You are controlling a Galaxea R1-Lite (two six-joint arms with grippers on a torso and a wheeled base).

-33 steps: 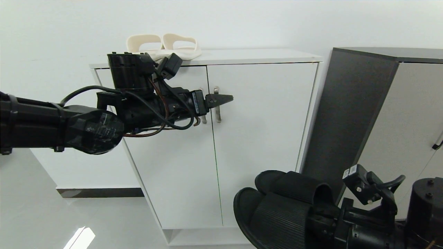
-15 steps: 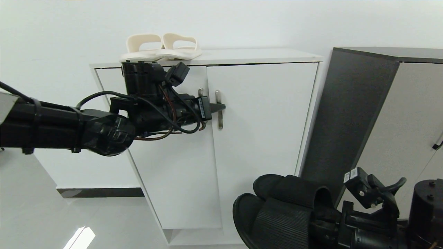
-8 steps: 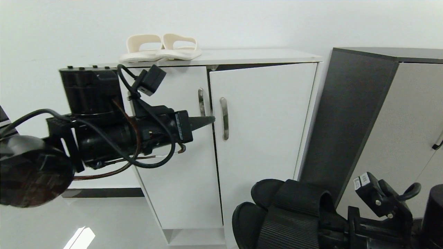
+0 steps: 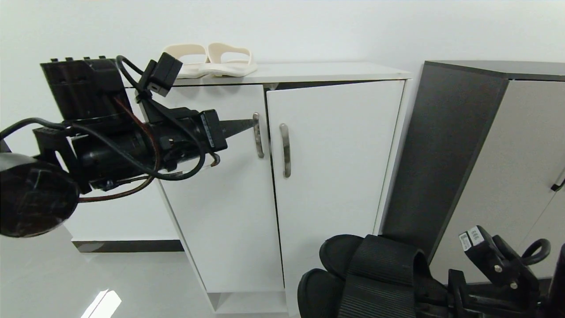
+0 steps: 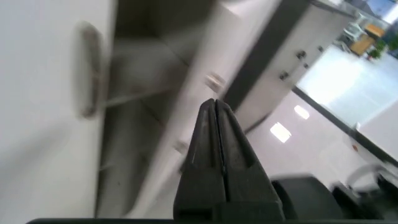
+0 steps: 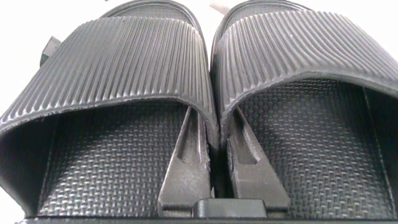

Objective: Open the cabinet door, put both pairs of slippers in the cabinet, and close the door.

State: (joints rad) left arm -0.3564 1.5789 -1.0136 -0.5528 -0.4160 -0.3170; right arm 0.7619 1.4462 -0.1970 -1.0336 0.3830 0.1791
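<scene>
Since the earlier frames the left pincer [image 4: 246,124] has let go of the right door's handle [image 4: 285,150] and drawn back toward the robot's left and a little upward. The right door [image 4: 340,176] has swung out a crack in that time, and a dark gap shows along its top edge. The left pincer's jaws are pressed together and empty, with the tip just short of the left door's handle [image 4: 258,134]. The left wrist view is blurred, but it shows the closed pincer [image 5: 215,127] pointing toward the shadowed opening.

As a judgement, the opening step is only begun. The white cabinet [image 4: 309,70] is ajar, not wide enough to pass a slipper, so the door needs a further pull or a push from behind its edge.

Well below and to the right of the left pincer, the right pincer [image 6: 214,171] holds the black slippers [image 4: 371,274]. Its fingers [image 6: 186,155] clamp the two inner walls together, so that pair is ready to go in.

The cream slippers [image 4: 212,59] lie on the cabinet top, above and just behind the left pincer, untouched. Neither pair is inside yet, and closing the door comes last.
</scene>
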